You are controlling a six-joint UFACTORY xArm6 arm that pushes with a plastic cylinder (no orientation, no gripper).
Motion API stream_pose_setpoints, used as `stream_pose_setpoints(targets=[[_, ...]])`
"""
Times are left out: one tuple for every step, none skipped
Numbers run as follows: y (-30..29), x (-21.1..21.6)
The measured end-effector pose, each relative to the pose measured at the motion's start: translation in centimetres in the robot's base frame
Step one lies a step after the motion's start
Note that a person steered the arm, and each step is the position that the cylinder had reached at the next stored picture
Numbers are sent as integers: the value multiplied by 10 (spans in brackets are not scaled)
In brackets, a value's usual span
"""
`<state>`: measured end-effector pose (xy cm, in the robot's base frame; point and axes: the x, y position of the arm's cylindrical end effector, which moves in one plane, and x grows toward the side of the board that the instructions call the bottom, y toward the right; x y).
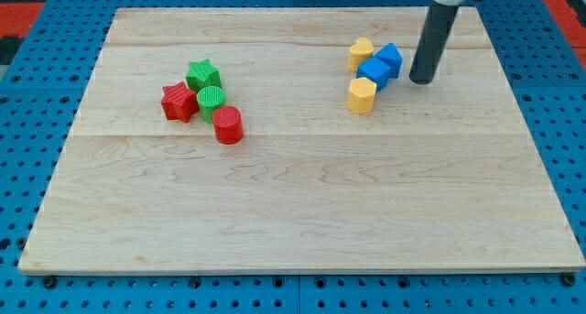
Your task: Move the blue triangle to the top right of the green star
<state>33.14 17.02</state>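
Our tip (pixel 422 80) rests just right of the blue triangle (pixel 391 57), far right of the green star (pixel 202 74) across bare worktop (pixel 302 195). We carry no fingers; the rod's top is cut off.

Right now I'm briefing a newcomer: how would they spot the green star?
Look at the wooden board's left half, where four red and green blocks cluster. The green star is the topmost one, pointed, unlike the round green cylinder just below it.
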Motion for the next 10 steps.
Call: stream_pose_setpoints(targets=[[-6, -19], [-58, -16], [-92, -23], [-61, -38], [-76, -39], [-125, -44], [-160, -47], [-118, -47], [-81, -26], [-109, -10]])
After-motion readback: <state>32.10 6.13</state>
